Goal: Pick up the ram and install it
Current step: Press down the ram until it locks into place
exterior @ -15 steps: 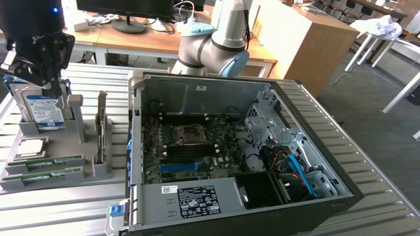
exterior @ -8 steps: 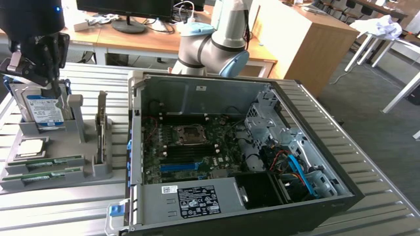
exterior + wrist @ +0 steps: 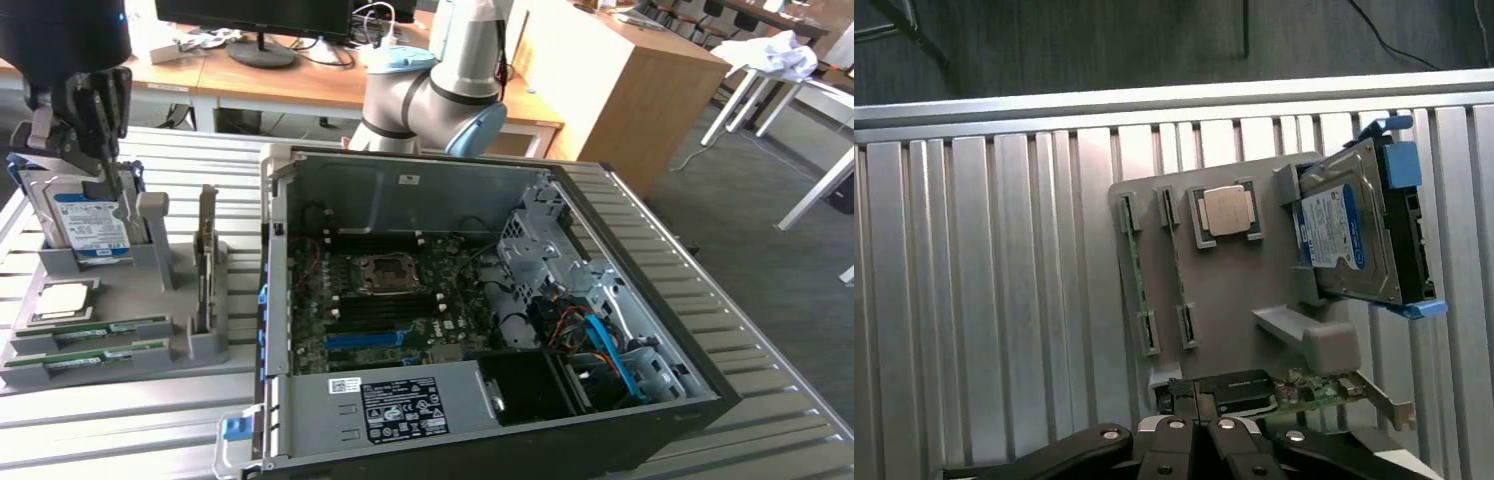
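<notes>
Pincer (image 3: 96,170) is closed. In the wrist view the fingers (image 3: 1172,445) meet tip to tip and I see nothing between them.

It hangs at the exterior view's left, over the grey parts tray (image 3: 200,345), up at the hard drive (image 3: 88,228) end. It isn't touching any part that I can see.

The ram (image 3: 94,331) is in the tray: a thin green stick standing on its long edge in its slot. A second stick (image 3: 83,360) lies parallel just beside it, on the outer side. Both are seated and neither is lifted. In the wrist view I get the same pair side by side, ram (image 3: 1178,268) and second stick (image 3: 1137,275).

A CPU (image 3: 60,300) sits flat between the sticks and the hard drive, also seen from the wrist (image 3: 1227,213). The hard drive (image 3: 1354,225) stands on edge in its holder, blue clips on the ends. The upright card (image 3: 207,255) stands in the tray on the side toward the PC case, and in the wrist view the card (image 3: 1309,392) is just beside the fingertips.

The PC case (image 3: 694,380) lies open on the ribbed metal tabletop (image 3: 134,425) beside the tray, with the motherboard (image 3: 387,300) exposed. The arm's elbow (image 3: 434,95) shows behind the case. The ram is well apart from the motherboard, with the case wall between them.
</notes>
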You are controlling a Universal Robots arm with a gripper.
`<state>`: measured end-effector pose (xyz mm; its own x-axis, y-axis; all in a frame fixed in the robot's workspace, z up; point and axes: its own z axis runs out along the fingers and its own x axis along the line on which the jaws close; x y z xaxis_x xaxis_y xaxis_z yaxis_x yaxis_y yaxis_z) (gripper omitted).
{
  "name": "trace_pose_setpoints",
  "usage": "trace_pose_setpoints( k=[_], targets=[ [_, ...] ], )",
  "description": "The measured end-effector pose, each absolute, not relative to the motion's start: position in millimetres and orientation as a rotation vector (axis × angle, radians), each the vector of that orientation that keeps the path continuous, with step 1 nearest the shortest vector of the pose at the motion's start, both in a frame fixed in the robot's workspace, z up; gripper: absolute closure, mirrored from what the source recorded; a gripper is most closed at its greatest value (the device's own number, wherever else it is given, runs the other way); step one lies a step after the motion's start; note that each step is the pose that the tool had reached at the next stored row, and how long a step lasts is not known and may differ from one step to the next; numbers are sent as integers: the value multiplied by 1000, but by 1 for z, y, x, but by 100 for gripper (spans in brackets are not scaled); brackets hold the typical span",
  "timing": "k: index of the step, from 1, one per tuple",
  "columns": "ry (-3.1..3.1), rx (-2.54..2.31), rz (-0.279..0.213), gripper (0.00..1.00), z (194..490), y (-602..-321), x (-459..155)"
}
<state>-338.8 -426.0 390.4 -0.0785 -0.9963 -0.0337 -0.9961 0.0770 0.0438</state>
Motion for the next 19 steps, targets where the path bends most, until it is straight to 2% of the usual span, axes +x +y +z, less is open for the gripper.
trace_pose_setpoints(
  k=[9, 10, 11, 12, 13, 14, 15, 16, 19],
  targets=[
    [-2298, 2133, -86, 89, 390, -431, -339],
    [-2297, 2133, -86, 84, 390, -432, -339],
    [-2298, 2134, -86, 84, 390, -433, -339],
    [-2298, 2133, -86, 77, 390, -433, -339],
    [-2298, 2133, -86, 77, 390, -433, -339],
    [-2298, 2133, -86, 71, 390, -433, -339],
    [-2298, 2133, -86, 71, 390, -433, -339],
    [-2298, 2133, -86, 64, 390, -433, -339],
    [-2298, 2134, -86, 64, 390, -433, -339]
  ],
)
